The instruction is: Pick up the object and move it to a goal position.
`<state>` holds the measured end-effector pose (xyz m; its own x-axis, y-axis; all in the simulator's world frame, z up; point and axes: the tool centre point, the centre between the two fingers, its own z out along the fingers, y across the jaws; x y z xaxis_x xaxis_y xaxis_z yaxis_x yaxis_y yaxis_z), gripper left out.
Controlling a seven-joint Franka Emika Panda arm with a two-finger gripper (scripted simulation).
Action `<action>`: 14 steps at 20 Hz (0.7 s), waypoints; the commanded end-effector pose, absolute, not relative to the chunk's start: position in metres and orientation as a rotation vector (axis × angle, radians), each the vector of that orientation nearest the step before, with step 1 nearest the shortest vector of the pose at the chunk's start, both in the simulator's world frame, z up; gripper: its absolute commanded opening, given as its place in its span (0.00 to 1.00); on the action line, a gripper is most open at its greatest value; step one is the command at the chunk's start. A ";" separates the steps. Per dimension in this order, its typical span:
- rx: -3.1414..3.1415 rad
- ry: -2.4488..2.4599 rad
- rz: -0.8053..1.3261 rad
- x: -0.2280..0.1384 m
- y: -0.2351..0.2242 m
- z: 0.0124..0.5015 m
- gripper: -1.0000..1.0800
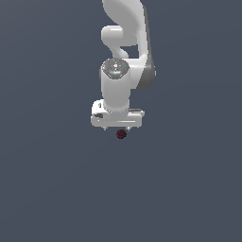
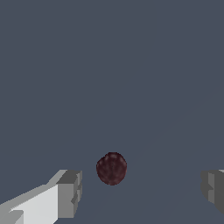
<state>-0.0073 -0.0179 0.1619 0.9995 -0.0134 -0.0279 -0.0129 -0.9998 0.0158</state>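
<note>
The object is a tiny dark red-maroon bumpy lump (image 1: 121, 134) on the flat grey ground, just under the white hand of the arm in the exterior view. In the wrist view the lump (image 2: 111, 168) lies between the two grey fingertips, one pad (image 2: 70, 192) on one side and the other (image 2: 213, 189) far off on the other side, nearer the first. My gripper (image 2: 141, 191) is open, its jaws wide apart and touching nothing. In the exterior view the gripper (image 1: 118, 127) is mostly hidden under the hand.
The white arm (image 1: 124, 56) rises from the hand toward the top of the exterior view. The grey ground (image 1: 56, 179) stretches around with nothing else on it in view.
</note>
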 end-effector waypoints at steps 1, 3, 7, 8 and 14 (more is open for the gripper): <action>3.126 -0.021 -0.044 -0.007 -0.018 0.162 0.96; 3.125 -0.020 -0.042 -0.007 -0.020 0.163 0.96; 3.117 -0.015 -0.026 -0.002 -0.034 0.170 0.96; 3.115 -0.013 -0.022 -0.001 -0.038 0.172 0.96; 3.113 -0.010 -0.019 0.000 -0.041 0.173 0.96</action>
<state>-0.0003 -0.0415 0.1735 0.9999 -0.0070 -0.0119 -0.0066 -0.9996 0.0288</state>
